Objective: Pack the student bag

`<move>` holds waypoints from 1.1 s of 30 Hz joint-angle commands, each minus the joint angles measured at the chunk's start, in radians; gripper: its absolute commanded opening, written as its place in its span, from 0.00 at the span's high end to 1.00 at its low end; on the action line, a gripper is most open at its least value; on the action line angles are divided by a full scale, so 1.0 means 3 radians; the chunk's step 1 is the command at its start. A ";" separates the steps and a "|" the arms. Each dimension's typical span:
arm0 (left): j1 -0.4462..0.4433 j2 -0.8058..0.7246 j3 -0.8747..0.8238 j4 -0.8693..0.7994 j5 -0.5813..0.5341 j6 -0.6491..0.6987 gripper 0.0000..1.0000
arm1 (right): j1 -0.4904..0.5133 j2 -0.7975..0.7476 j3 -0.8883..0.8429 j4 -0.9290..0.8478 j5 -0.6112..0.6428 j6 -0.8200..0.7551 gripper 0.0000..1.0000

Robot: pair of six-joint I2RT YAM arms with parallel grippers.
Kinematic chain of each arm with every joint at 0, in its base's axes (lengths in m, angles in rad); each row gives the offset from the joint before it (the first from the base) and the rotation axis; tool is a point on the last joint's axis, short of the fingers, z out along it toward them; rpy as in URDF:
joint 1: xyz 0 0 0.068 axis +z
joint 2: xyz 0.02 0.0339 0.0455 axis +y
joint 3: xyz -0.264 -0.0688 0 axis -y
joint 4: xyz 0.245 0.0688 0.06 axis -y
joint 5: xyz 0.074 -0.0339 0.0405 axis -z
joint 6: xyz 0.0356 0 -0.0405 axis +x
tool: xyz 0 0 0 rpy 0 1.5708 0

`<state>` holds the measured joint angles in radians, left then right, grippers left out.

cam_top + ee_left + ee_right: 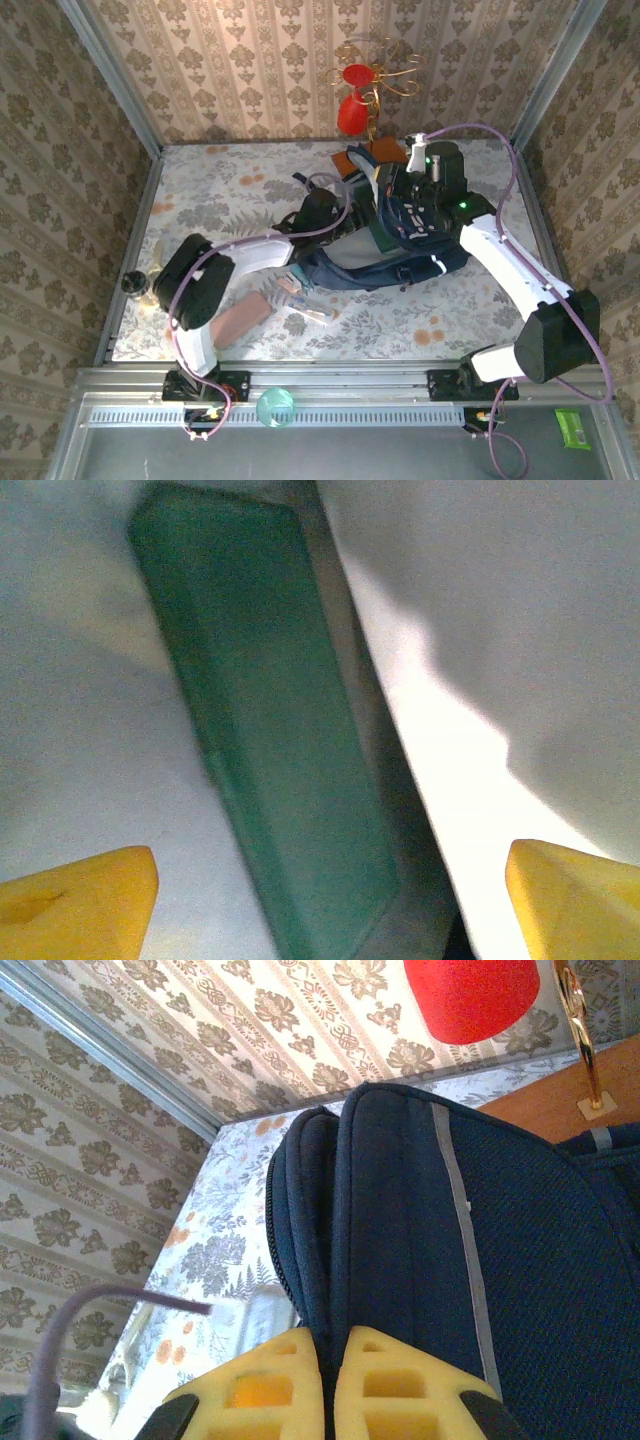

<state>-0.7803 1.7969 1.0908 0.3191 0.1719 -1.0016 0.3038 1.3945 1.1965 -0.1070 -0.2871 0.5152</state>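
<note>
The student bag (385, 262), a dark navy backpack, lies in the middle of the table with its mouth held up. My right gripper (332, 1345) is shut on a fold of the bag's navy fabric (400, 1220) at the opening's edge, yellow fingers pressed together on it. My left arm (250, 250) reaches into the bag from the left. Inside, the left gripper (330, 865) is open, its yellow fingertips (80, 890) far apart. A flat green item (280, 760) lies against the pale lining (90, 730) just beyond them, and neither finger touches it.
A red ornament on a gold wire stand (352, 100) and a brown board (375, 155) sit behind the bag. A reddish-brown block (240, 318) and small loose items (303, 300) lie front left. A teal ball (275, 407) rests on the front rail.
</note>
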 commanded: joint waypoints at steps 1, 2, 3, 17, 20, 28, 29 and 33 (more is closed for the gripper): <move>0.0073 -0.0545 -0.0308 -0.0466 -0.0107 0.0647 0.10 | -0.0011 -0.0091 0.0185 0.0233 0.0000 -0.0294 1.00; 0.0103 -0.0739 -0.0415 -0.0726 -0.0204 0.0838 0.10 | -0.0011 -0.0100 0.0170 0.0174 0.0003 -0.0371 1.00; 0.0119 -0.0903 -0.0494 -0.0969 -0.0306 0.1021 0.10 | -0.0011 -0.0110 0.0148 0.0139 -0.0004 -0.0423 1.00; -0.0023 -0.1700 -0.0636 -0.4128 -0.1458 0.1502 0.06 | -0.0019 -0.0123 -0.0344 0.0584 0.0015 -0.0511 1.00; -0.0279 -0.1470 -0.0567 -0.4571 -0.1896 0.1174 0.05 | -0.0030 -0.0105 -0.0393 0.0709 -0.0030 -0.0489 1.00; -0.0467 -0.1134 -0.0767 -0.4668 -0.1946 0.0839 0.00 | -0.0144 -0.0031 -0.0413 0.0887 -0.0321 -0.0374 1.00; -0.0456 -0.1108 -0.0814 -0.4622 -0.1908 0.0856 0.00 | -0.0156 -0.0031 -0.0432 0.0912 -0.0326 -0.0363 1.00; -0.0290 -0.1101 -0.1037 -0.4249 -0.1551 0.0988 0.00 | -0.0185 -0.0031 -0.0460 0.0969 -0.0369 -0.0317 1.00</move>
<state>-0.8986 1.4647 0.8154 -0.9897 -0.3485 -0.7036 0.2611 1.3880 1.0515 0.0570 -0.3759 0.4191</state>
